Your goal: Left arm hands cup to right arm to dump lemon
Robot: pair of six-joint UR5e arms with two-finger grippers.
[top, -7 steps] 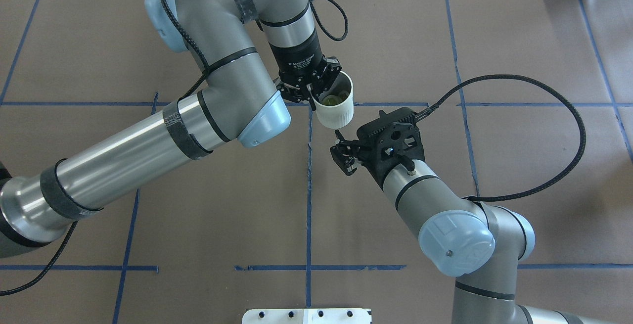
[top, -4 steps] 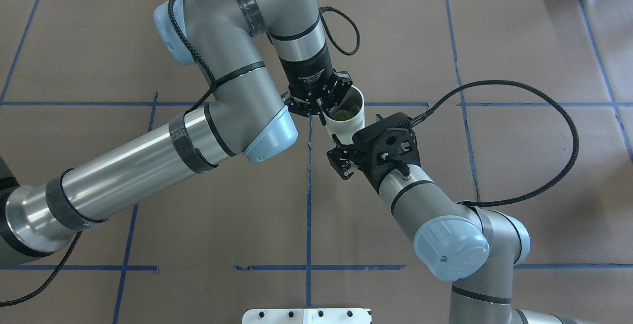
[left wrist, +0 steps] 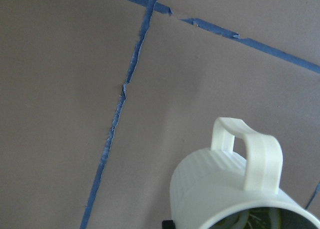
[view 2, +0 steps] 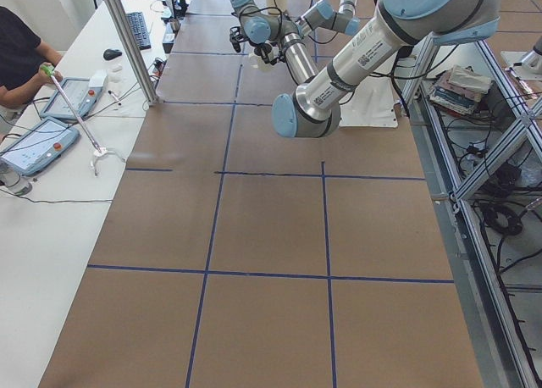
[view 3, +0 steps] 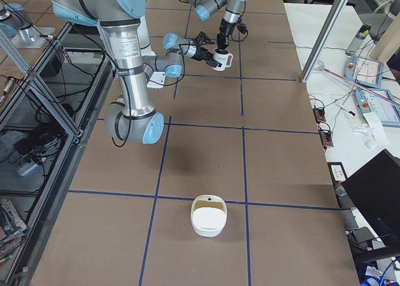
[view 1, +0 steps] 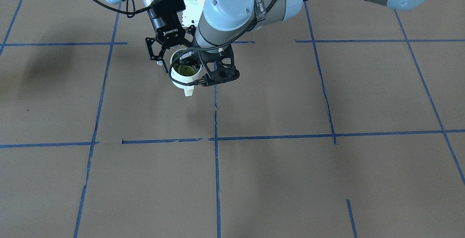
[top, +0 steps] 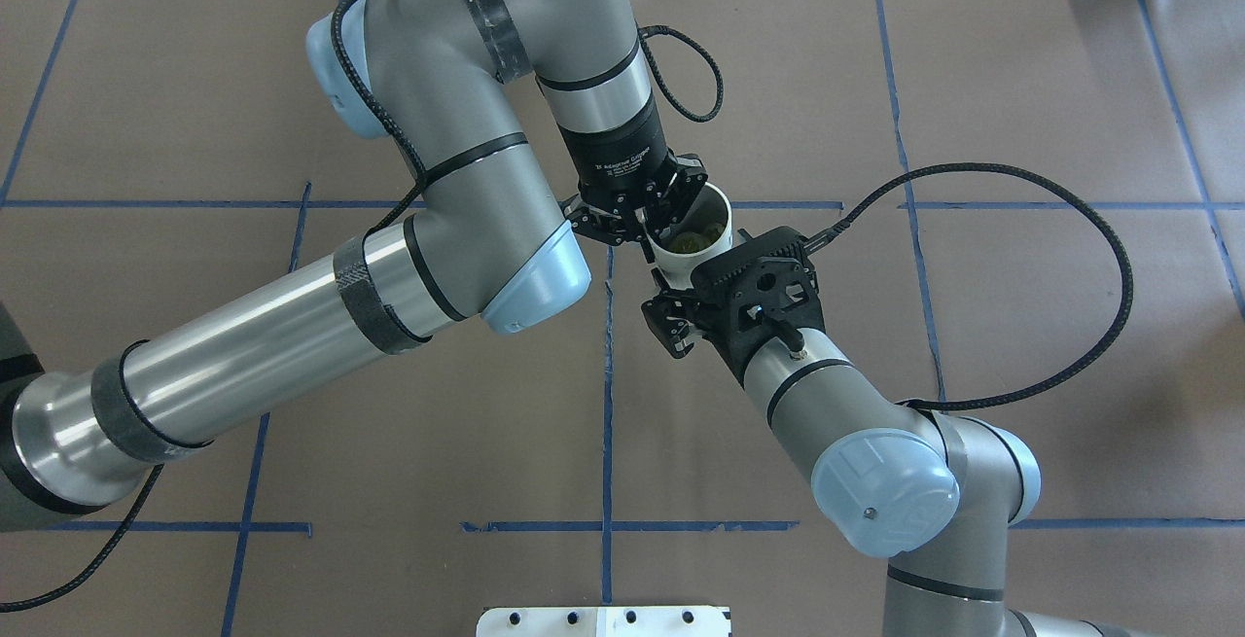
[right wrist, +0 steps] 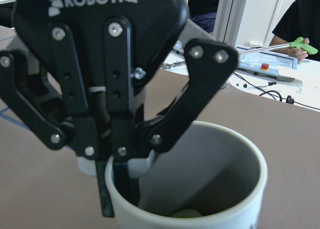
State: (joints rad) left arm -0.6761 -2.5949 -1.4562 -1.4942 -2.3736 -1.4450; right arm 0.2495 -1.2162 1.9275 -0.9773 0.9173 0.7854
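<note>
as cup [top: 678, 261] neared, right gripper [top: 666, 314] gaped

L-wrist view crops cup [left wrist: 215, 181] at btm edge; lemon [right wrist: 186, 214] barely shows in R-wrist view.

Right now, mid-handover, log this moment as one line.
phase: handover, cup not yet passed | left claw: shut on cup rim, aloft | lemon: inside cup | right claw: open beside cup, no grip visible

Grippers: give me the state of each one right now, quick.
Left gripper: closed, gripping the cup by its rim.
Right gripper: open, holding nothing.
</note>
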